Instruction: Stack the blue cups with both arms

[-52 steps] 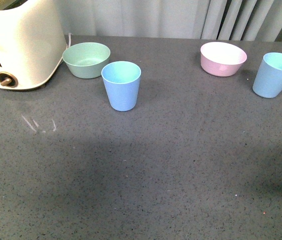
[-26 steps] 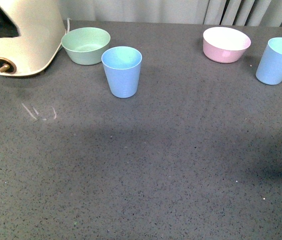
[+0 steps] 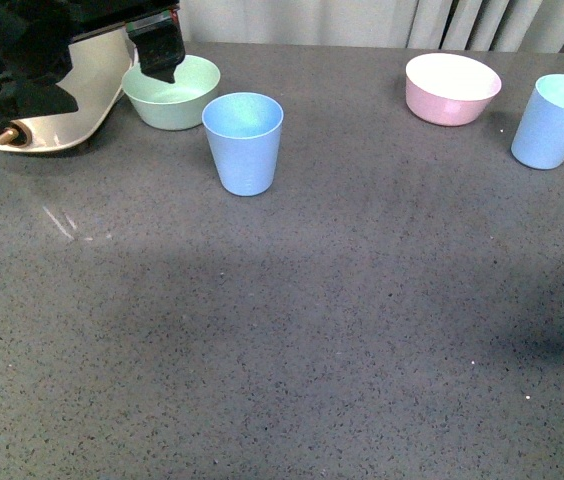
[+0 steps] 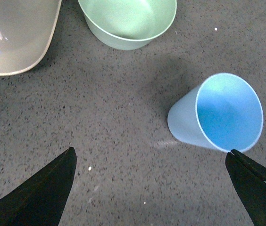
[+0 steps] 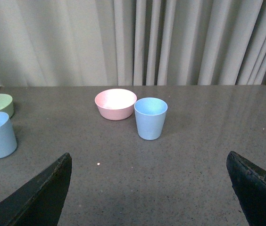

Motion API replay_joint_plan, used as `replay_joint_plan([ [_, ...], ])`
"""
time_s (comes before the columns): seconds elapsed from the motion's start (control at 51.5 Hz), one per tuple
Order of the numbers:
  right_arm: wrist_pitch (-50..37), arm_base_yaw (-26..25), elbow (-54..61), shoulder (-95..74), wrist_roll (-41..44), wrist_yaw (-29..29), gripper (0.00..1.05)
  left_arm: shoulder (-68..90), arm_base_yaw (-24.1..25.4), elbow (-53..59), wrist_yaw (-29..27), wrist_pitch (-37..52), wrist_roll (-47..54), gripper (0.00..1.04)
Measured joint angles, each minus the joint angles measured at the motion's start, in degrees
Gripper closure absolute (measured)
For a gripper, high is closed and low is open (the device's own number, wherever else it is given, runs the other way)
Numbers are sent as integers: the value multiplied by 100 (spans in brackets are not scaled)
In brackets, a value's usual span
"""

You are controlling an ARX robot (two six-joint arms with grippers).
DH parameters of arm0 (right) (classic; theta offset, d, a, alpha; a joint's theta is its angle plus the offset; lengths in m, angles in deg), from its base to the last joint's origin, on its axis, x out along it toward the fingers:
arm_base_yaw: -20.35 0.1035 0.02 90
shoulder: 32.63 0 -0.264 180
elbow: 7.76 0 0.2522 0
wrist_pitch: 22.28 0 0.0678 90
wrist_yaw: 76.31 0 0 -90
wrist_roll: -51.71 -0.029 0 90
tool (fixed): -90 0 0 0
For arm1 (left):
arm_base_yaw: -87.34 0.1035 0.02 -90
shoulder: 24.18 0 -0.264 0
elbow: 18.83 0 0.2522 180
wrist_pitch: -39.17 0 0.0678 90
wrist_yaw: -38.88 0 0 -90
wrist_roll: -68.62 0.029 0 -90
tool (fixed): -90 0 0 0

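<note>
The left gripper [image 4: 151,151] has come in, jaws wide apart, one upright blue cup [image 3: 244,143] just to its right; the right gripper [image 5: 148,156], spread too, faces the other cup [image 5: 151,117]

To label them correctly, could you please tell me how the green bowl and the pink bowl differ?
The green bowl is mint throughout; the pink bowl is paler inside. The green bowl sits left, beside the toaster; the pink bowl sits right. The left arm overlaps the green bowl's rim in the front view; nothing covers the pink bowl. Both stand upright and empty.
</note>
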Motion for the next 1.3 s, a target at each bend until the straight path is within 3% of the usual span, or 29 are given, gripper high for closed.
replay_joint_plan([
  [0.291,0,0,0,0,0,0,9,1058,-177,-1471,-155,-682,-131,9],
  [1.301,0,0,0,0,0,0,9,2074,-479,-2476,-286,-1482,133,11],
])
